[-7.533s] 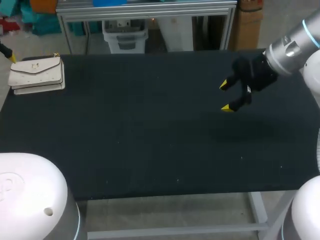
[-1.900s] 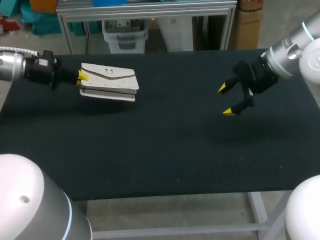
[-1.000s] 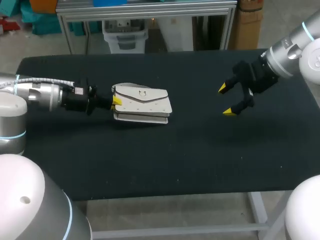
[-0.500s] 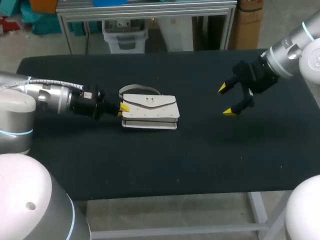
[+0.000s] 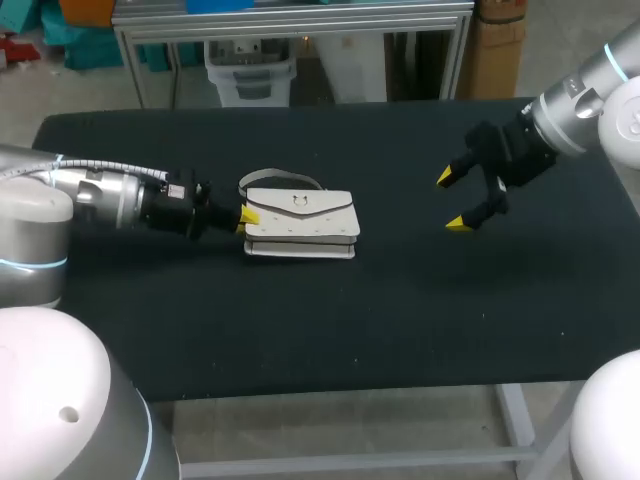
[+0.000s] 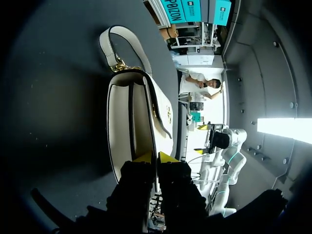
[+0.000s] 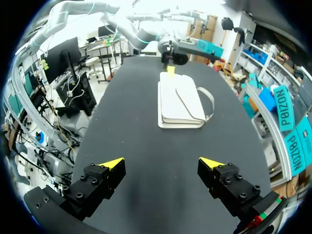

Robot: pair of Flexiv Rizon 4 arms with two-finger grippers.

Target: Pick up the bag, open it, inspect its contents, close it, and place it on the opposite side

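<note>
head view: the bag (image 5: pixel 300 225) is lying flat near the middle of the table (image 5: pixel 350 320), its long axis running side to side, in line with my left arm. the left gripper (image 5: pixel 247 215) is touching the bag's left end, so this arm is by far the nearer. the right gripper (image 5: pixel 450 198) is hanging above the table well apart from the bag's right end, fingers spread wide and holding nothing. the strap (image 5: pixel 278 180) is curling out behind the bag's far edge.

left wrist view: the left gripper (image 6: pixel 156 157) is pinching the near end of the bag (image 6: pixel 139 126), yellow tips almost together with the bag's edge between them; i am judging it clamped on the bag. the bag is stretching straight ahead of the fingers, with the strap (image 6: pixel 119 46) at the far end.

right wrist view: the right gripper (image 7: pixel 161 163) is standing wide apart, with nothing between the tips. the bag (image 7: pixel 180 100) is lying straight ahead, lengthwise away from it, flap up, with the left gripper (image 7: pixel 170 69) at its far end. opening is likely calling for this arm to come straight forward.
</note>
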